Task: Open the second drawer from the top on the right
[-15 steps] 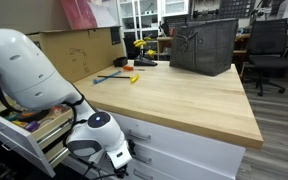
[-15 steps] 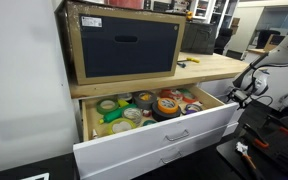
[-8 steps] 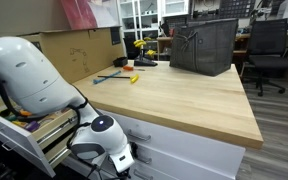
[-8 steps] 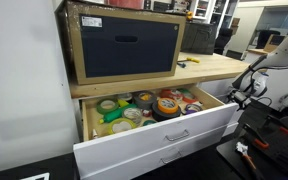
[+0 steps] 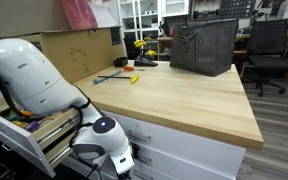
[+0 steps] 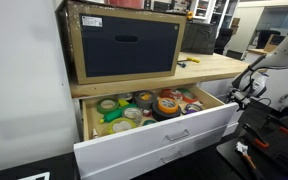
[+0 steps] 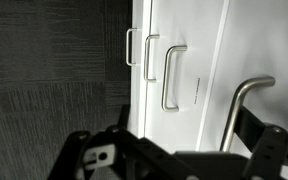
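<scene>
The second drawer [image 7: 274, 45] is a white front with a curved silver bar handle [image 7: 246, 100]; it sits closed and flush, so its inside is hidden. In the wrist view my gripper [image 7: 184, 165] is open, its dark fingers spread at the bottom edge, and this handle runs down between them close to the right finger. Three like handles show farther off on the other white fronts. In an exterior view my gripper [image 5: 127, 160] is low against the white drawer fronts, level with the second handle [image 5: 144, 157]. In the side exterior view the arm [image 6: 246, 88] stands at the bench's far end.
A pale wooden-sided drawer [image 5: 29, 125] stands pulled out beside the arm; it also shows as the white-fronted open drawer [image 6: 174, 135] full of colourful tape rolls. On the wooden benchtop [image 5: 174, 95] are a dark grey bag [image 5: 204, 45], loose tools [image 5: 119, 75] and a boxed cabinet [image 6: 124, 45]. An office chair [image 5: 269, 50] stands behind.
The arm's wrist has crept slightly down and toward the white drawer fronts. The drawers have not moved.
</scene>
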`<state>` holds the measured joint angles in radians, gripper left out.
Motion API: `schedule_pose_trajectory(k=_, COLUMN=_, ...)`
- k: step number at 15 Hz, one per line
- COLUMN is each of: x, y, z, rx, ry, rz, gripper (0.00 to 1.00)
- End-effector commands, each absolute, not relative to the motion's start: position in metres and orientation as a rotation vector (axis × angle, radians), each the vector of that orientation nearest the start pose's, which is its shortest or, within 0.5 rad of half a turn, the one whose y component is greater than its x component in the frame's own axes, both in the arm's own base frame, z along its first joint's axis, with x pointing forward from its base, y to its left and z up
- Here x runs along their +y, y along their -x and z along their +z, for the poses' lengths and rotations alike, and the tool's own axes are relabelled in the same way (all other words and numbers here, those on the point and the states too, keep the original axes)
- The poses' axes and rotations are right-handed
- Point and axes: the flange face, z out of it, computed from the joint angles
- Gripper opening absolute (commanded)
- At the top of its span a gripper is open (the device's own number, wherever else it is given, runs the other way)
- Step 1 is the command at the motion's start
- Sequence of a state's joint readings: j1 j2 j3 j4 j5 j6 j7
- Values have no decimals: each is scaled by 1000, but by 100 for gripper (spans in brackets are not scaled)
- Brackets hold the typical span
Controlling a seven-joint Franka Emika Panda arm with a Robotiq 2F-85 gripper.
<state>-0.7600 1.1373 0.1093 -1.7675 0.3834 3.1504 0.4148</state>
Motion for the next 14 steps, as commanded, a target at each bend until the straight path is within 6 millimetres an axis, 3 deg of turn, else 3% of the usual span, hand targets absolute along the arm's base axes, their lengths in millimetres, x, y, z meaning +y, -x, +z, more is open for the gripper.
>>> schedule_pose_trajectory(k=1, x=-422, y=-430, z=-77, rx=2203, ry=2154, rz=-308, gripper=100)
schedule_pose_trajectory(k=6, x=-413, y=-398, z=-81, rx=2241, ry=2185, rz=-175, gripper=100)
schedule_pose_trajectory(k=11, x=-407, y=-386, z=-75, rx=2214, ry=2197, rz=-126, gripper=100)
schedule_pose_trajectory(k=14, x=-405, y=-382, z=-70, rx=2175, ry=2218, rz=-183, gripper=100)
